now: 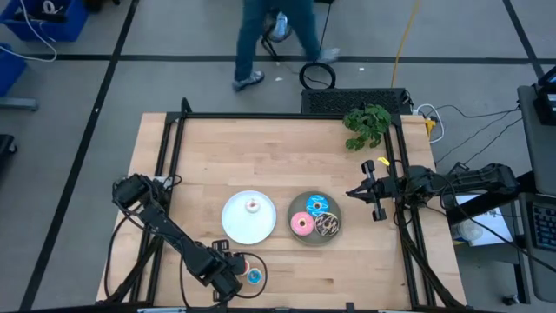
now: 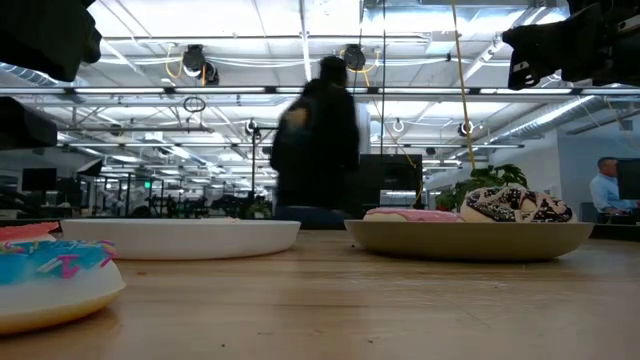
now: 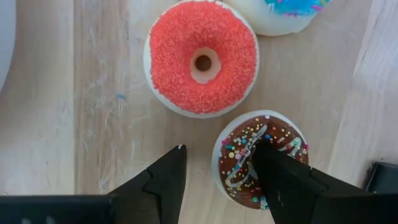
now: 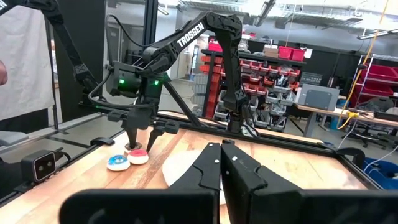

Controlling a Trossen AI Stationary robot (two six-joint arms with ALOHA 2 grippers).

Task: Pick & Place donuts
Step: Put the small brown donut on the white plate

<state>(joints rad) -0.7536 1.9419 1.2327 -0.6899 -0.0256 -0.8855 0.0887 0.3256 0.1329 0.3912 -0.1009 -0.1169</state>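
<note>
While you've got the left arm down at the near edge of the table, here's how it all looks:

Left gripper: the left gripper [image 3: 214,165] has its fingers spread around the tiny brown donut [image 3: 261,158], one finger in the hole and one outside the rim. Looks like a pinch on the ring wall, not closed yet.

Near-edge donuts: the tiny red donut [image 3: 202,57] and tiny blue donut [image 1: 254,276] sit just beside the brown one, so I'd guess the hole grip is there to avoid bumping them.

White plate: the white plate [image 1: 236,228] near the table's middle holds the tiny white-pink donut [image 1: 253,206], so that's probably where the small ones go.

Grey plate: the grey plate [image 1: 337,233] beside it carries the larger blue donut [image 1: 314,204], pink donut [image 1: 301,224] and brown-sprinkled donut [image 1: 327,224].

Right gripper: the right gripper [image 4: 221,163] waits at the right edge, fingers pressed together, nothing in them.

Surface: pale wood table [image 1: 261,156] in a black frame, with a green plant [image 1: 367,126] at the far right corner.

Room: a person [image 1: 269,39] is walking past the far edge, so watch for that.
</note>
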